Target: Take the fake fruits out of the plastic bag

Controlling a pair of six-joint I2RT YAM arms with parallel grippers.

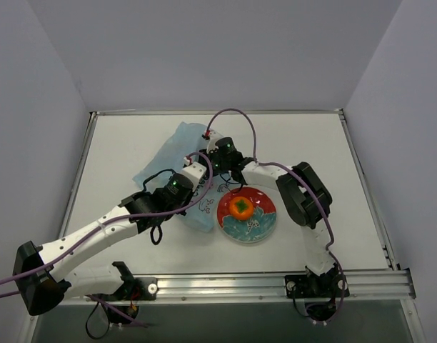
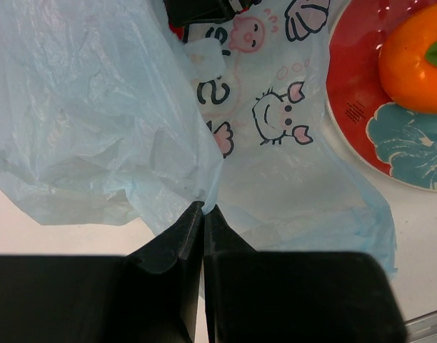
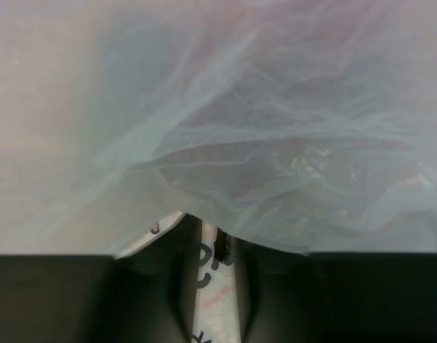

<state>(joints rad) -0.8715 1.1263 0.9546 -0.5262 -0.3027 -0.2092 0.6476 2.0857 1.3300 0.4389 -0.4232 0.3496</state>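
The light-blue plastic bag (image 1: 168, 153) lies crumpled left of the middle of the table. My left gripper (image 1: 197, 183) is shut on a fold of its film (image 2: 203, 209). My right gripper (image 1: 207, 166) is just beyond it, low on the bag, and shows as a black shape at the top of the left wrist view (image 2: 204, 11). Its fingers (image 3: 190, 250) stand close together with printed film between them, and the bag (image 3: 261, 143) drapes over their tips. An orange fake fruit (image 1: 240, 208) with a green calyx sits on the red plate (image 1: 265, 223). A dim dark shape (image 3: 275, 168) shows through the film; other fruits are hidden.
The plate with its teal flower pattern (image 2: 361, 107) lies just right of the bag, its rim touching the film. The right arm's elbow (image 1: 304, 193) stands to the right of the plate. A metal rail (image 1: 275, 282) runs along the near edge.
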